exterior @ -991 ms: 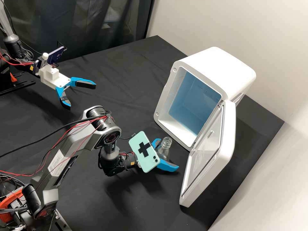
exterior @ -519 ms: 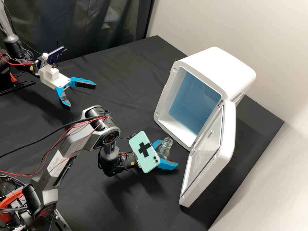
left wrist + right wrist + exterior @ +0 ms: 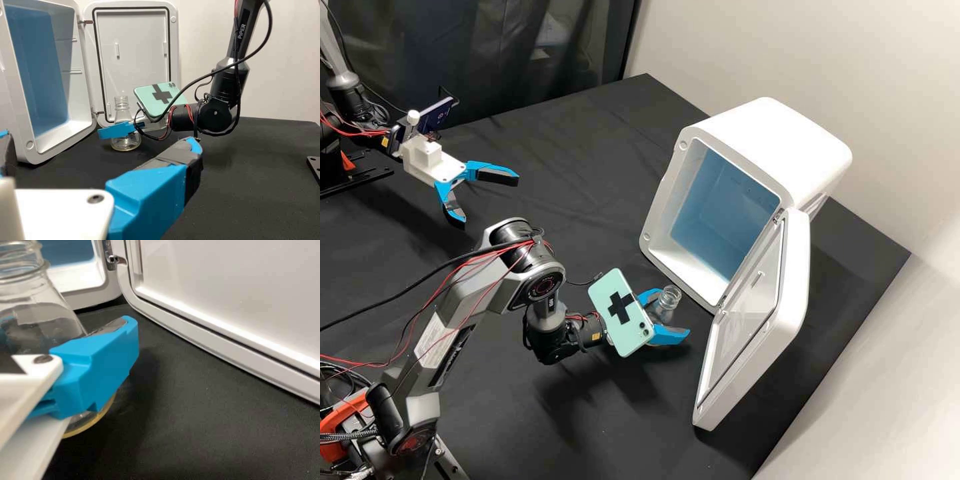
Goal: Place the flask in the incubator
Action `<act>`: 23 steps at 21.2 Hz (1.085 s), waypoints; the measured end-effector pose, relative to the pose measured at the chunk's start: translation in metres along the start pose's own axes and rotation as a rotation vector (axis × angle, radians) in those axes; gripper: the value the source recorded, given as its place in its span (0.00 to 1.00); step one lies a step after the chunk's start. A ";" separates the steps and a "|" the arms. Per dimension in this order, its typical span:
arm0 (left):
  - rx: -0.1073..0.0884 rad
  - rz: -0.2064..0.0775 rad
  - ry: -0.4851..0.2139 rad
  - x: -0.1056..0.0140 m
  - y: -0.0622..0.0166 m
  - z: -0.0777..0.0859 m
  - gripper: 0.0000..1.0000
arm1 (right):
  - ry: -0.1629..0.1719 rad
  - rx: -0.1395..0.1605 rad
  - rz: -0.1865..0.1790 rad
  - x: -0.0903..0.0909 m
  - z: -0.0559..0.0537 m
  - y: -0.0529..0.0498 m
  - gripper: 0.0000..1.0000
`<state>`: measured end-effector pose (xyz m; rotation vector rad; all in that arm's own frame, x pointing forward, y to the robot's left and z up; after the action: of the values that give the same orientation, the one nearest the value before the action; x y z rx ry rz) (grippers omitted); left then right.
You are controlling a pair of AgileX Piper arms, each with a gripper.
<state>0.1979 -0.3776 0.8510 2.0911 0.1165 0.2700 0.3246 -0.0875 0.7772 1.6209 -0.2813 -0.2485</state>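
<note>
While the right gripper (image 3: 665,315), lower centre, seemingly clasps the flask (image 3: 667,299), next comes lifting it into the incubator (image 3: 760,153); the left gripper (image 3: 489,199), upper left, hangs spread.

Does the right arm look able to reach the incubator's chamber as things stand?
Probably yes: the door of the incubator stands wide open, its chamber faces the right gripper holding the flask, and only bare bench lies between.
</note>
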 end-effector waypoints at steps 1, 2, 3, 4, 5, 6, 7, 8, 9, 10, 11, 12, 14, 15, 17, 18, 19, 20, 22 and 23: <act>0.000 0.000 0.000 0.000 0.0000 0.000 1.00 | -0.001 0.003 -0.001 -0.001 0.000 0.001 0.00; 0.000 0.000 0.000 0.000 0.0000 0.000 1.00 | 0.001 0.008 0.000 -0.002 -0.001 0.001 0.00; 0.000 0.000 0.000 0.000 0.0000 0.000 1.00 | 0.001 0.008 0.000 -0.002 -0.001 0.001 0.00; 0.000 0.000 0.000 0.000 0.0000 0.000 1.00 | -0.001 0.008 -0.002 -0.002 -0.001 0.001 0.00; 0.000 0.000 0.000 0.000 0.0000 0.000 1.00 | -0.002 0.008 -0.004 -0.002 -0.001 0.001 0.00; 0.000 0.000 0.000 0.000 0.0000 0.000 1.00 | -0.002 0.008 -0.004 -0.002 -0.001 0.001 0.00; 0.000 0.000 0.000 0.000 0.0000 0.000 1.00 | -0.004 0.008 -0.005 -0.002 0.000 0.000 0.00; 0.000 0.000 0.000 0.000 0.0000 0.000 1.00 | -0.006 0.007 -0.006 -0.003 0.000 0.000 0.00; 0.000 0.000 0.000 0.000 0.0000 0.000 1.00 | -0.007 0.007 -0.008 -0.004 0.000 0.000 0.00; 0.000 0.000 0.000 0.000 0.0000 0.000 1.00 | -0.004 0.008 -0.005 -0.004 -0.001 0.001 0.00; 0.000 0.000 0.000 0.000 0.0000 0.000 1.00 | -0.005 0.009 -0.006 -0.005 -0.001 0.001 0.00; 0.000 0.000 0.000 0.000 0.0000 0.000 1.00 | -0.002 0.014 -0.004 -0.005 -0.002 0.003 0.00; 0.000 0.000 0.000 0.000 0.0000 0.000 1.00 | 0.013 0.017 0.002 -0.006 -0.008 0.007 0.00; 0.000 0.000 0.000 0.000 0.0000 0.000 1.00 | 0.019 0.019 0.003 -0.007 -0.011 0.010 0.00; 0.000 0.000 0.002 0.000 0.0001 0.000 1.00 | 0.045 0.041 0.015 -0.010 -0.021 0.015 0.00; 0.000 0.001 0.004 0.000 0.0002 -0.001 1.00 | 0.062 0.041 0.019 -0.011 -0.026 0.017 0.00; 0.000 0.002 0.006 0.000 0.0003 -0.001 1.00 | 0.072 0.042 0.020 -0.013 -0.030 0.018 0.00; 0.000 0.002 0.008 0.000 0.0004 -0.002 1.00 | 0.086 0.047 0.020 -0.014 -0.035 0.020 0.00; 0.000 0.002 0.008 0.000 0.0004 -0.002 1.00 | 0.121 0.060 0.029 -0.017 -0.047 0.025 0.00; 0.000 0.002 0.008 0.000 0.0004 -0.002 1.00 | 0.138 0.066 0.031 -0.018 -0.054 0.027 0.00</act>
<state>0.1973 -0.3765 0.8522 2.0901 0.1192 0.2798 0.3246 -0.0322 0.8077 1.6893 -0.2104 -0.1042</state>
